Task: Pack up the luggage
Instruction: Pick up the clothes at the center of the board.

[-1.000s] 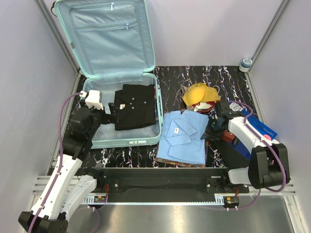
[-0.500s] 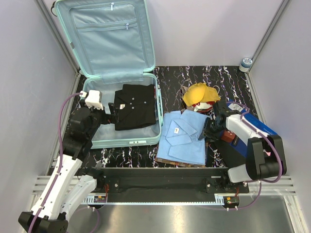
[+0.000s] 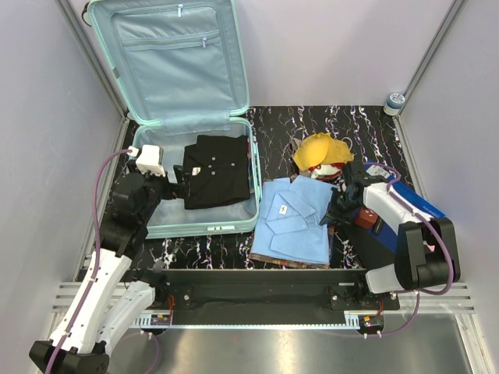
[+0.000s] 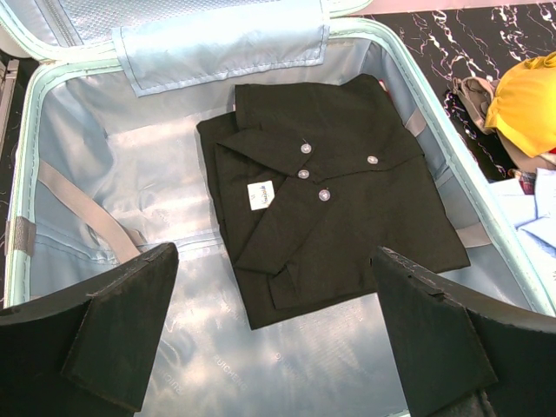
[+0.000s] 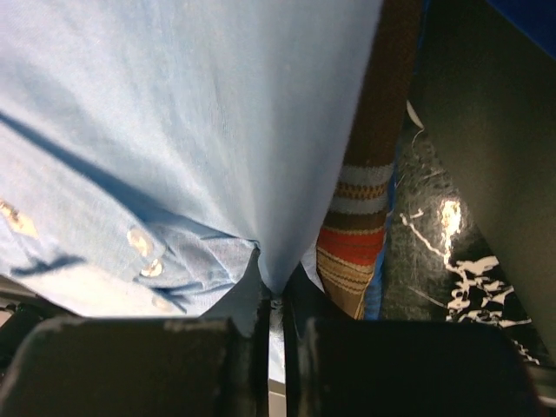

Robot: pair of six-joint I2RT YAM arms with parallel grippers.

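2 | left gripper (image 4: 271, 256) spread over luggage (image 3: 187, 78) | right gripper (image 5: 274, 339) pinching shirt (image 5: 174, 130) | striped cloth (image 5: 369, 200) half-hidden

A white tag (image 4: 261, 195) on the folded black shirt (image 4: 347, 217) is showing print too small to read, faint lettering on the luggage (image 4: 130, 156) lining likewise.
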